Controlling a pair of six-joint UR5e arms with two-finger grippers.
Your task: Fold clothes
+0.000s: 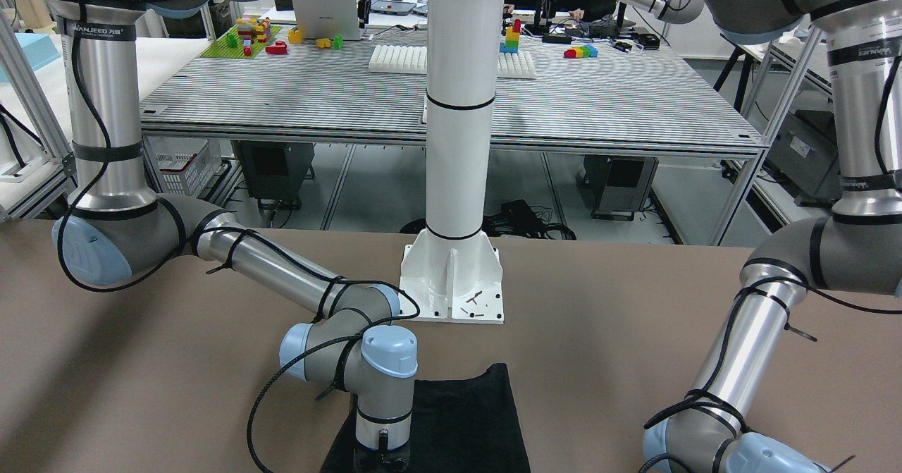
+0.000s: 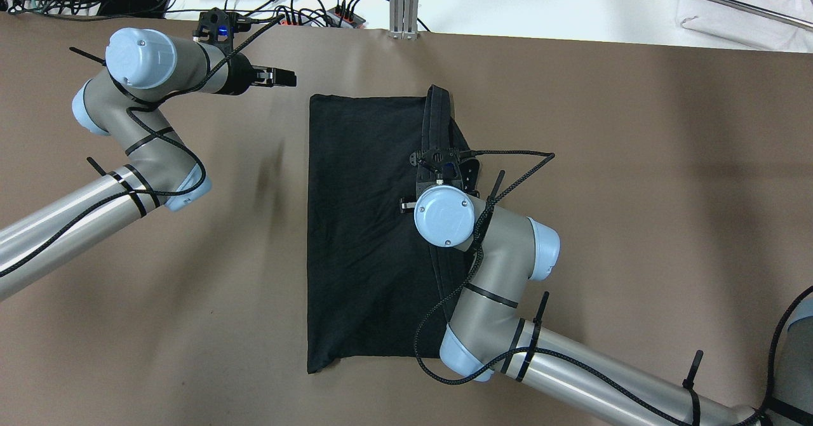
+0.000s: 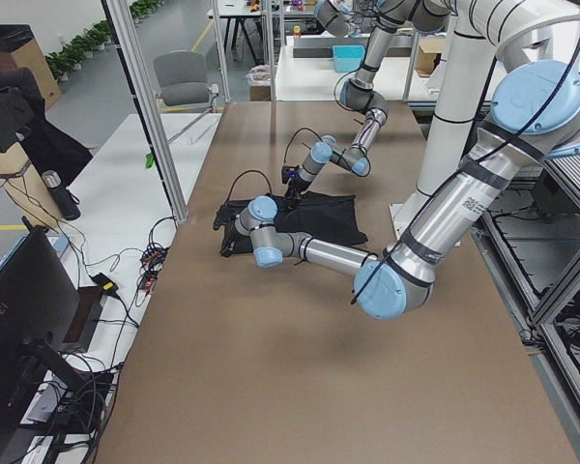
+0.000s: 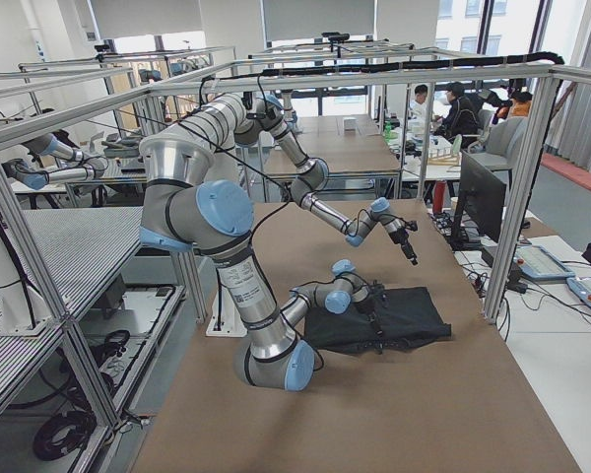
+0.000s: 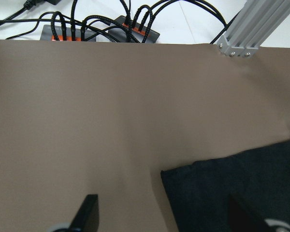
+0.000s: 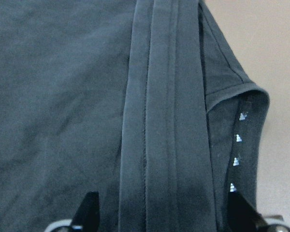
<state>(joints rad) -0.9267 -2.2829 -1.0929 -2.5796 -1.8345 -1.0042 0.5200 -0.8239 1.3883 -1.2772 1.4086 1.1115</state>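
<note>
1. The table (image 2: 635, 159) carries the work. The black garment (image 2: 362, 223) lies flat near its middle as a rough rectangle, in front of the white pillar base (image 1: 451, 283). Its right side is doubled over into a raised band.

2. The right arm (image 2: 495, 267) reaches over that right side. A loop of its cable (image 2: 508, 159) hangs above the cloth. Should you sweep the arm low across the garment, the loop could catch the band and pull the shape askew.

3. The left gripper (image 2: 282, 77) hovers over bare table just beside the garment's far left corner, fingers spread and holding nothing. If only the other side is lifted, expect the cloth to slide or skew, since nothing pins this corner.

4. The right gripper (image 6: 165, 215) points down at the cloth with its fingers spread wide and nothing pinched. Whether the tips touch the fabric cannot be told.

5. The hem band (image 6: 164, 121) runs between those fingers in several stacked layers. Closing here may take only the top layer, or all of them, and either would spoil the fold line.

6. Beside the band, a curled edge with small white marks (image 6: 237, 150) stands loose and may tuck under when the band is moved.
</note>
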